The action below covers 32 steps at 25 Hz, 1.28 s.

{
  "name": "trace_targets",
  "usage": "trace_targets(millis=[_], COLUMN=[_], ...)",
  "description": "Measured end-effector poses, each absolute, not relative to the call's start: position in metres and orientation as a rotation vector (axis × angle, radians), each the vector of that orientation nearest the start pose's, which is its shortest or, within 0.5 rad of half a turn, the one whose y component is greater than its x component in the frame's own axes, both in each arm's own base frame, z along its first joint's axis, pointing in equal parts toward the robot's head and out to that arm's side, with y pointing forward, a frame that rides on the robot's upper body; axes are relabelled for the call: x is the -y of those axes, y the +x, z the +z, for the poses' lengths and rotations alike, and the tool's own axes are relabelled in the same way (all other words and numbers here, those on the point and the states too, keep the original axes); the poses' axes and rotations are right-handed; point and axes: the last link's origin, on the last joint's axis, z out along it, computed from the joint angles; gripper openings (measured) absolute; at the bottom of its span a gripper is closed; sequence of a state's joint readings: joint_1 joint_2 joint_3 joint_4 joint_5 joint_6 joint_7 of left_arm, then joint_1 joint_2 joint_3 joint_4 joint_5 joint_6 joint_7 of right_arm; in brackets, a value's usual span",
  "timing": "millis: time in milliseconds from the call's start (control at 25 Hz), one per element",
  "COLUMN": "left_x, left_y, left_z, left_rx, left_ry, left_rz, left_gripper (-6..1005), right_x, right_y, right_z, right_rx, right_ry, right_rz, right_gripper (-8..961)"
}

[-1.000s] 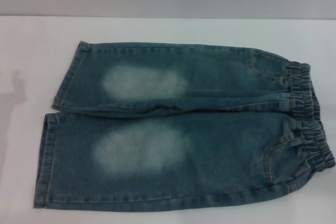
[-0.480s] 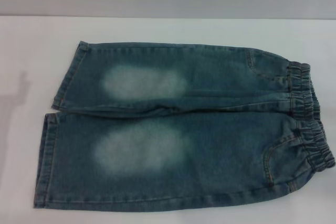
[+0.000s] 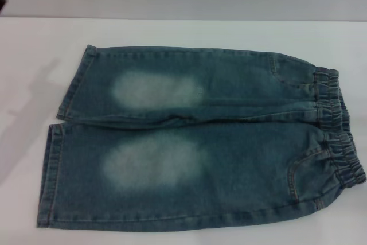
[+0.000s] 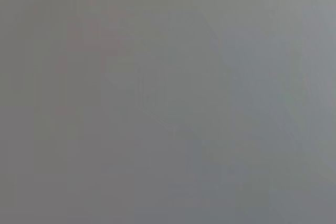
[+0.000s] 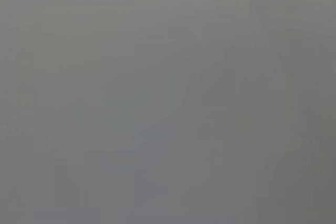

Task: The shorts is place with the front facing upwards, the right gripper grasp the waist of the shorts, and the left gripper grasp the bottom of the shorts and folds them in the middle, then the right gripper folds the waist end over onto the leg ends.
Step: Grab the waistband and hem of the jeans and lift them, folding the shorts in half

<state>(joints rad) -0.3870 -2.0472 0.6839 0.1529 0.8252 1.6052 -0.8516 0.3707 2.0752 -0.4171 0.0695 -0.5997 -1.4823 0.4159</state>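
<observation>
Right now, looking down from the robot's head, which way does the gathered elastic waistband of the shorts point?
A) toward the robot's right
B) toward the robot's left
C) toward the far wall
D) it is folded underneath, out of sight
A: the ruffled waist end of the shorts lies at the right of the head view, while the straight-hemmed leg ends lie at the left, flat on the white table.
</observation>
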Motion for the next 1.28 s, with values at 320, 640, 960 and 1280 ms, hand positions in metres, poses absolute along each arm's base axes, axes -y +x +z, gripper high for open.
trace_targets(millis=[320, 640, 960, 1280], left_x=[-0.35, -0.332, -0.321, -0.313], left_y=[-0.28, -0.275, -0.281, -0.295], left_z=[0.085, 0.107, 0.108, 0.1], left_rx=[0.98, 1.449, 1.877, 2.08], left_ry=[-2.173, -2.425, -2.432, -2.341], left_rz=[-1.286, -1.022, -0.686, -0.411], left_gripper=[846, 846, 845, 844], right_x=[-0.265, -0.258, -0.259, -0.264], right_y=[0.392, 0.406, 0.411, 0.414], right_z=[0.062, 0.075, 0.086, 0.097], right_rx=[-0.675, -0.666, -0.648, -0.634], right_ry=[-1.011, -0.98, -0.975, -0.976], right_rz=[0.879, 0.818, 0.792, 0.761], right_gripper=[610, 609, 610, 610])
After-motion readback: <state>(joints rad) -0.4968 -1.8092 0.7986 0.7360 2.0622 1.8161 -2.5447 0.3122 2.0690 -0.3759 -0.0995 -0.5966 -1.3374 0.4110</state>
